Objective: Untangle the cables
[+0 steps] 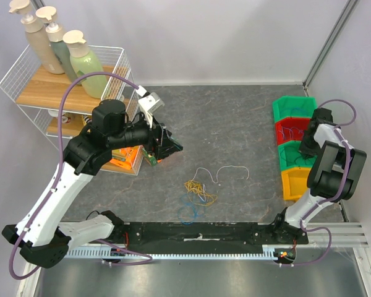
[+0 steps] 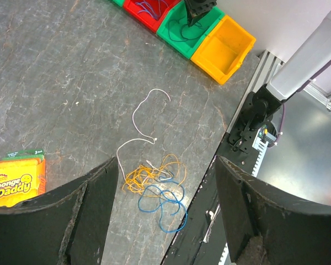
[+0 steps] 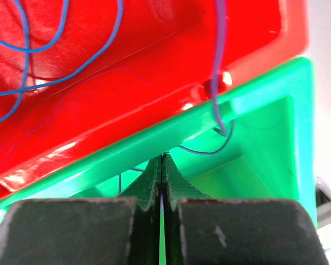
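A tangle of cables lies on the grey table in front of the arms: a yellow knot point(image 1: 200, 190), a blue loop point(image 1: 188, 210) and a white strand point(image 1: 232, 170). My left gripper point(image 1: 167, 145) hovers open, high above and to their left. Its wrist view frames the yellow knot point(image 2: 149, 174), blue loop point(image 2: 165, 207) and white strand point(image 2: 146, 110) between its wide fingers point(image 2: 165, 160). My right gripper point(image 1: 308, 148) is down inside the lower green bin point(image 1: 290, 154). It is shut point(image 3: 162, 157) with a thin black cable point(image 3: 209, 150) pinched between its fingers. More blue cables point(image 3: 44, 49) lie in the red bin point(image 3: 154, 66).
A row of bins stands at the right: green point(image 1: 294, 108), red point(image 1: 290, 130), green, yellow point(image 1: 294, 182). A white wire shelf point(image 1: 25, 80) with bottles stands at the back left. An orange sponge pack point(image 1: 125, 159) lies beside it. A black rail point(image 1: 198, 234) runs along the near edge.
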Robot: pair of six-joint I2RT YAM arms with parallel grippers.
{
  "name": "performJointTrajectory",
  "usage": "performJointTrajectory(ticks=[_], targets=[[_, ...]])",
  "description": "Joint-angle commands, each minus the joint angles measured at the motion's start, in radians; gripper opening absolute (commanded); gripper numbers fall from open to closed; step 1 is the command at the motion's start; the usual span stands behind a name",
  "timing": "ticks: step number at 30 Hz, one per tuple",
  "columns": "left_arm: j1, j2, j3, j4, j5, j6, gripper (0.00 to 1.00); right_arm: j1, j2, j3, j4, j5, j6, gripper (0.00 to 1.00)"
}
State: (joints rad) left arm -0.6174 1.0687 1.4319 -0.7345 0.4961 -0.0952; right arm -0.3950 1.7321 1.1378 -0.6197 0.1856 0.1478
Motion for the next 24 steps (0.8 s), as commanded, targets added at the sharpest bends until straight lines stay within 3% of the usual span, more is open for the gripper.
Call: performJointTrajectory(ticks=[1,3,6,10,16,24], targets=[[0.004,-0.015,-0.011,0.004,-0.013,0.037,0.77,-0.002,-0.045,0.013,0.009,0.148,0.024,0.0],[0.004,-0.018,-0.013,0.004,-0.013,0.037,0.77,-0.004,-0.051,0.004,0.014,0.216,0.018,0.0],[0.004,-0.019,-0.018,0.006,-0.01,0.035,0.77,-0.002,-0.06,-0.021,0.043,0.176,0.025,0.02],[0.002,-0.024,-0.019,0.007,-0.01,0.034,0.77,-0.002,-0.058,0.006,0.008,0.095,0.033,0.2],[0.004,-0.016,-0.018,0.012,-0.008,0.029,0.77,-0.002,-0.233,0.079,-0.078,-0.018,0.139,0.45],[0.001,-0.023,-0.028,0.012,-0.013,0.035,0.77,-0.002,-0.155,0.206,-0.078,0.031,0.104,0.53]])
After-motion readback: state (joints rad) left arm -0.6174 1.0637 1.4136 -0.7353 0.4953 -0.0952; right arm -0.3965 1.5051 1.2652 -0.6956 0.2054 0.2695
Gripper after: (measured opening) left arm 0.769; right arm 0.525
